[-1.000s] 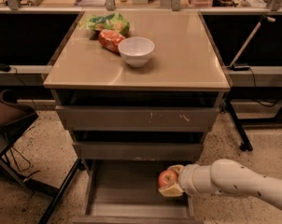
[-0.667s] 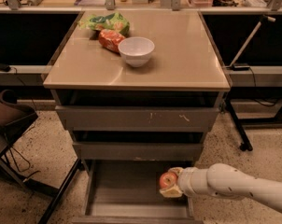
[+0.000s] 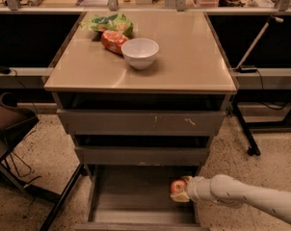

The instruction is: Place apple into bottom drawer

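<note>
- The apple point(image 3: 178, 186) is held in the pincer point(image 3: 180, 192), lower right of frame, over the open bottom drawer point(image 3: 131, 203).
- It should be lowered into the drawer before release.

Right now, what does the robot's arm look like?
The arm is a thick, smooth, off-white tube with tiny dark dots and a rounded wrist collar; no cables show. Its gripper, over the bottom drawer at the apple, has pale yellowish fingers.
</note>
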Robot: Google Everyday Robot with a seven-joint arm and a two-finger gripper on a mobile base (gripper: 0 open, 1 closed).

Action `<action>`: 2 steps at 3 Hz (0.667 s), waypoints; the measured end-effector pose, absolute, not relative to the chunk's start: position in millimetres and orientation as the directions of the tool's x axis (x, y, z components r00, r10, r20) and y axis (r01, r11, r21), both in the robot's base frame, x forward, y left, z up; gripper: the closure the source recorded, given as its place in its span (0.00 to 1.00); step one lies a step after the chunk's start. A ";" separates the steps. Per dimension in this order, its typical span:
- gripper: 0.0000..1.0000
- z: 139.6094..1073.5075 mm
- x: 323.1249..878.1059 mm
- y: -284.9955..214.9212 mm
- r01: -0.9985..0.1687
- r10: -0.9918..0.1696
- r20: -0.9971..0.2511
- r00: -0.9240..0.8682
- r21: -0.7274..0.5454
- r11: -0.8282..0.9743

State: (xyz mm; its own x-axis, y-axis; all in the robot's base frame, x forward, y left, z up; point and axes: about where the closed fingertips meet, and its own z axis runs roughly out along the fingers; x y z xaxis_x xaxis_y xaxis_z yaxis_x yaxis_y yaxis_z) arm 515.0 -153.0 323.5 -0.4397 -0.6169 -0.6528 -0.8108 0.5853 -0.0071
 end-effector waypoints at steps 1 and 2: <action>1.00 288.5 521.4 -170.5 -0.776 -0.579 -0.653 -0.488 0.021 0.631; 1.00 269.2 517.7 -175.5 -0.761 -0.545 -0.660 -0.518 0.065 0.645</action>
State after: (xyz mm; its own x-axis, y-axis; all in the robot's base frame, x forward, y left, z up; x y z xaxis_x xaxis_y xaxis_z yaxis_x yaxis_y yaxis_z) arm 517.7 -175.5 269.2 -0.5179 -0.5448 -0.6595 -0.7613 0.6451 0.0650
